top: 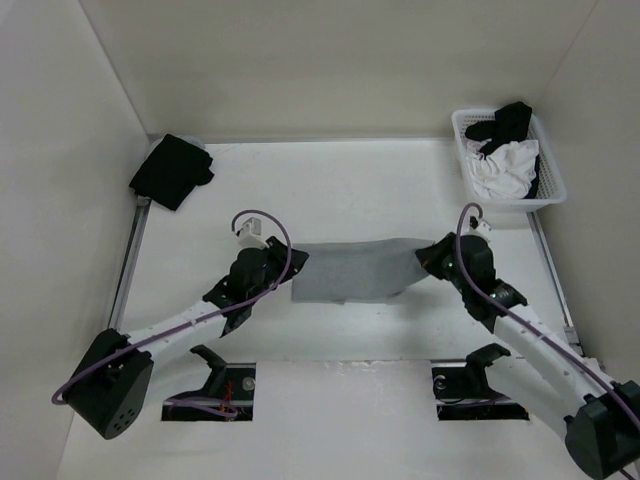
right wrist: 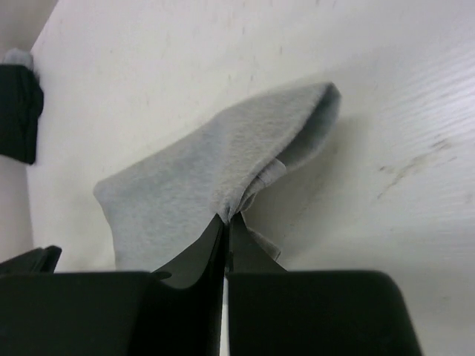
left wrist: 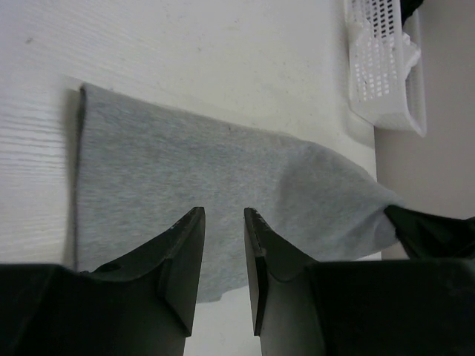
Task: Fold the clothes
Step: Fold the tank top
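Right hand (right wrist: 226, 219): jaws closed tight on a pinch of the grey shorts (right wrist: 215, 163) at their edge on the side facing the white basket (top: 548, 190). The cloth rises from the desk (top: 350, 190) into a small tent at the pinch and folds loosely over itself. Left hand (left wrist: 223, 215): jaws partly apart with nothing between them, poised just above the end of the shorts farthest from the basket; flat cloth shows through the gap. Location: the shorts lie spread on the desk, to the left of the basket and nearer the arm bases than it, well apart from it. Handling, judged: thin, soft knit, very light, no stiffness. It drapes and sags from any single hold, so one pinch point will drag a corner rather than carry an edge over straight. It is not fragile, and grip on the fabric looks secure, but a shallow pinch of one layer could slip out. Best holds: the two corners of one edge, one per hand, taking both layers where the cloth is doubled. Pose: both arms reach forward and inward from their bases toward the shorts, with elbows out to their own sides. The right wrist is angled low, fingers pointing away from the basket; the left wrist is pitched down over the cloth.
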You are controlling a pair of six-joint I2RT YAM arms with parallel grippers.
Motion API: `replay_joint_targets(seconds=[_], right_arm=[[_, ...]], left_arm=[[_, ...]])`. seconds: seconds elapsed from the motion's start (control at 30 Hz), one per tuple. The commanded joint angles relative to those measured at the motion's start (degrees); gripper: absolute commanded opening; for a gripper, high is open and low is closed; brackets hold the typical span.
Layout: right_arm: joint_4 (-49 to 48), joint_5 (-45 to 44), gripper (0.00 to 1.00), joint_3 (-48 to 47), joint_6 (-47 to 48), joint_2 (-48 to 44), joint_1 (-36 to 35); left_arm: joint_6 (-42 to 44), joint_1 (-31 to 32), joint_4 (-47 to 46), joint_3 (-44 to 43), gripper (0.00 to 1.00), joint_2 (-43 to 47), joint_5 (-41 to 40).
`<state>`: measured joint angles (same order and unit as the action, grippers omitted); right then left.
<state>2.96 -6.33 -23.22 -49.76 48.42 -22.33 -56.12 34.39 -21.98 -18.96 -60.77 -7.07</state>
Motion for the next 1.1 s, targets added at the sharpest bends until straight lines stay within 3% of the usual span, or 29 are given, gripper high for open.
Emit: replay_joint_targets(seconds=[0.0, 0.3, 0.5, 0.67, 0.7, 0.8, 0.9, 1.0, 1.07], right_arm=[[13.72, -10.18, 0.0, -10.33, 8.79, -1.23, -2.31], [17.25, -18.1, 0.0, -29.32, 14.51, 17.29, -23.66], [19.01, -18.63, 0.01, -38.73, 13.46, 33.72, -32.28], [18.05, -18.02, 0.17, -45.32, 12.05, 44.46, -39.05], [17.0, -17.76, 0.19, -46.11, 11.97, 45.09, -40.28], [15.32, -16.88, 0.41, -46.91, 12.4, 44.4, -42.22], [13.92, -17.14, 0.49, -42.89, 11.88, 38.87, -42.23], [9.54, -16.79, 0.5, -34.29, 10.3, 30.79, -39.25], [5.76, -15.39, 0.38, -27.7, 8.63, 26.39, -36.53]], left_arm=[[-0.83, 1.77, -5.71, -3.27, 0.26, -0.49, -0.66], [-2.77, 0.46, -3.34, -1.17, 0.26, 4.16, -0.4], [-3.12, -4.02, -0.18, 1.64, 0.26, 10.49, 0.91], [-3.12, -8.33, 3.16, 2.96, 0.27, 15.5, 1.62], [-3.03, -9.03, 3.6, 2.96, 0.27, 16.03, 1.62], [-2.77, -9.92, 3.7, 1.65, 0.27, 15.17, 1.71], [-2.68, -8.34, 2.38, 0.07, 0.27, 12.44, 1.27], [-2.51, -5.27, 0.1, -1.25, 0.27, 8.67, 0.66], [-2.33, -2.81, -1.48, -2.04, 0.27, 5.77, 0.48]])
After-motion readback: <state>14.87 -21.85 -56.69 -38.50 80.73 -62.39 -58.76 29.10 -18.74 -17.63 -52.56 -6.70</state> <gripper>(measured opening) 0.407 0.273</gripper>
